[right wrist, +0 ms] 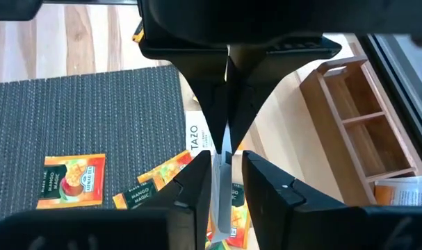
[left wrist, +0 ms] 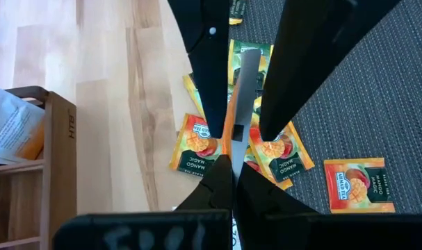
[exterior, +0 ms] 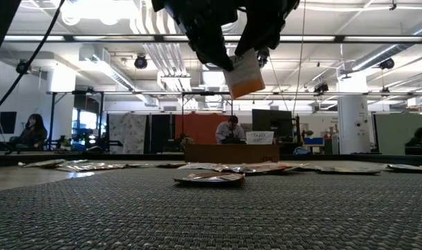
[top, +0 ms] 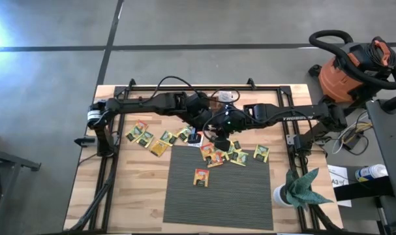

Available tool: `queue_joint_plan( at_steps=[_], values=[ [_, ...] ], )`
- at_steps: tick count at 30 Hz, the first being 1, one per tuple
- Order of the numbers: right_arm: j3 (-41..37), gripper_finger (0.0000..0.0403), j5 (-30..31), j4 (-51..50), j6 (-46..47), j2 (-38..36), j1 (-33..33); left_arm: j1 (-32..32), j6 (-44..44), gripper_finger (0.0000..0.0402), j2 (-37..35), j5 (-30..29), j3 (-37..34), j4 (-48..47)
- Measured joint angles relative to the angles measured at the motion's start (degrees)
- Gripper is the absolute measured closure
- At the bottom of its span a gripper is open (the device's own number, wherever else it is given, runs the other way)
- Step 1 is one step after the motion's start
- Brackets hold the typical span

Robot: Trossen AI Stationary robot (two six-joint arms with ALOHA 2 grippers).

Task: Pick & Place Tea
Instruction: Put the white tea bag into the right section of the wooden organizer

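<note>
Two end effectors meet over the middle of the desk (top: pixel 132 189), toward its back edge, both at the same held sachet (exterior: pixel 244 76), which hangs edge-down in the air well clear of the surface. The left end effector (left wrist: pixel 231 170) has its fingers pressed together on the sachet's upper part. The right end effector (right wrist: pixel 226 173) flanks it with fingers that look narrowly parted, though the sachet is so thin that I would not swear there is no contact. That is where I see the risk: if the left lets go before the right has truly closed, the packet would drop onto the loose sachets (top: pixel 227 155) strewn along the back edge of the mat (top: pixel 237 196). If both clamp and either arm pulls away, the paper could tear or twist out of one grip. The fingertips sit so close that a small misalignment could knock them together. The wooden tray (right wrist: pixel 356 118) stands near the back edge, with what seems to be a white packet in one compartment, so a drop here would land short of it.
</note>
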Motion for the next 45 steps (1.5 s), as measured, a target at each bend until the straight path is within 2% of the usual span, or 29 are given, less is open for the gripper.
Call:
queue_joint_plan(
  at_steps=[5,15,19,24,31,36,39,45],
  values=[
    [0.04,0.0317,0.00,0.17,-0.13,0.03,0.00,-0.16,-0.54,0.0401,-0.47,0.00,-0.06,0.15],
    [0.09,0.0263,2.88,0.14,0.25,-0.88,0.13,-0.09,-1.29,0.0402,-1.85,0.08,-0.09,1.19],
    [0.09,0.0256,3.19,0.11,1.17,-1.15,-0.02,-0.24,-0.98,0.0401,-2.05,0.72,-0.09,1.21],
    [0.09,0.0280,3.07,-0.10,1.77,-1.06,0.04,-0.48,-0.83,0.0401,-2.05,1.03,-0.09,1.14],
    [0.09,0.0342,2.34,-0.11,1.73,-1.06,0.07,-0.46,-0.62,0.0401,-2.05,0.70,-0.09,1.19],
    [0.09,0.0388,2.88,-0.34,1.64,-1.09,0.06,-0.46,-0.59,0.0401,-2.23,-4.76,-0.09,1.18],
    [0.09,0.0393,4.40,0.10,2.97,-1.32,0.00,-0.24,-0.97,0.0398,-3.02,-8.43,-0.09,1.23],
    [-0.74,0.0394,7.73,2.23,7.22,-2.54,-0.02,2.86,-3.17,0.0379,-8.15,-8.42,-0.29,2.07]
  ],
)
